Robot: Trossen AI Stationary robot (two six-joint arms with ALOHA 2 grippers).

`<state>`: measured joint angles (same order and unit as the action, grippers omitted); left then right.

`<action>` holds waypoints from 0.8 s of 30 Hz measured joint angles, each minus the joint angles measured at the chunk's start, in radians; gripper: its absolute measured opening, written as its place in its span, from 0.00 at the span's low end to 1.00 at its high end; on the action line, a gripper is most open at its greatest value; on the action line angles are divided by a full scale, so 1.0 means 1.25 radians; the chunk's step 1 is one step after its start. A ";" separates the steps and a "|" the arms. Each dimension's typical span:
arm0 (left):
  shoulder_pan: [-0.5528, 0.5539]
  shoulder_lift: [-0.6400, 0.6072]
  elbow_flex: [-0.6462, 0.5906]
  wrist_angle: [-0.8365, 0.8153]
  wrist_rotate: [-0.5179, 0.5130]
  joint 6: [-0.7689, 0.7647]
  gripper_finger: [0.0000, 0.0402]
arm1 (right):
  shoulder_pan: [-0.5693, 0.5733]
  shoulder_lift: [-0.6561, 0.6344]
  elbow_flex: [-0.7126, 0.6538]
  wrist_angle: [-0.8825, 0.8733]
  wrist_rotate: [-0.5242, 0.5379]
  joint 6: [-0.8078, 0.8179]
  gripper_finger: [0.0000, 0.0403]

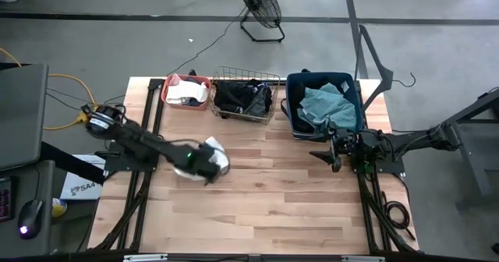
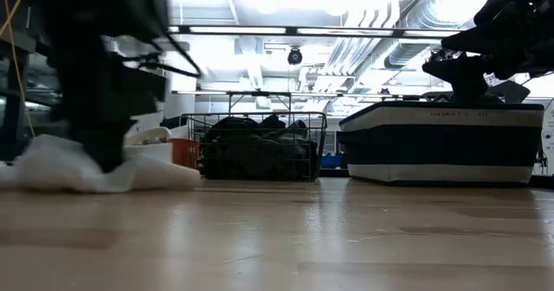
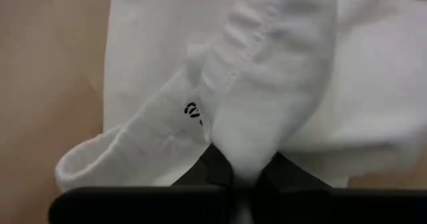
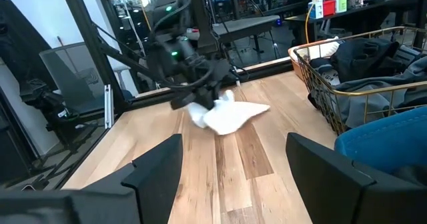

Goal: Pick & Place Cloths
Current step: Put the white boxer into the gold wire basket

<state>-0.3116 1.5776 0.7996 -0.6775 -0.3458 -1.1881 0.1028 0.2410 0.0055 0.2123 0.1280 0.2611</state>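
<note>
Left gripper (image 1: 209, 165) down on the table (image 1: 273, 207), left of centre, pinched tight on a fold of a white cloth (image 3: 280, 97) lying there. Cloth bunched up on the wood around the fingers, a small black mark on its hem. Right gripper (image 1: 337, 157) held above the right edge of the table, just in front of the blue bin (image 1: 295, 106), fingers spread wide and holding nothing. Teal cloth (image 1: 326, 104) piled in that bin. Black cloths (image 1: 243, 98) heaped in the wire basket (image 1: 274, 78) at the back centre. White and black cloth (image 1: 185, 90) in the coral tub (image 1: 206, 104) beside it.
</note>
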 joint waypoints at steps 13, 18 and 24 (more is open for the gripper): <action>0.256 -0.053 0.554 -0.292 -0.135 0.586 0.02 | 0.000 0.000 0.000 -0.004 0.000 0.000 0.64; 0.386 -0.044 0.692 -0.266 -0.123 0.727 0.02 | 0.000 0.003 0.000 -0.011 0.000 0.000 0.64; 0.520 0.002 0.702 -0.120 0.027 0.865 0.02 | 0.000 0.003 0.000 -0.011 0.000 0.000 0.64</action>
<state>0.3390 1.5799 1.6772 -0.8280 -0.3126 -0.1074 0.1025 0.2448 0.0055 0.1982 0.1279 0.2607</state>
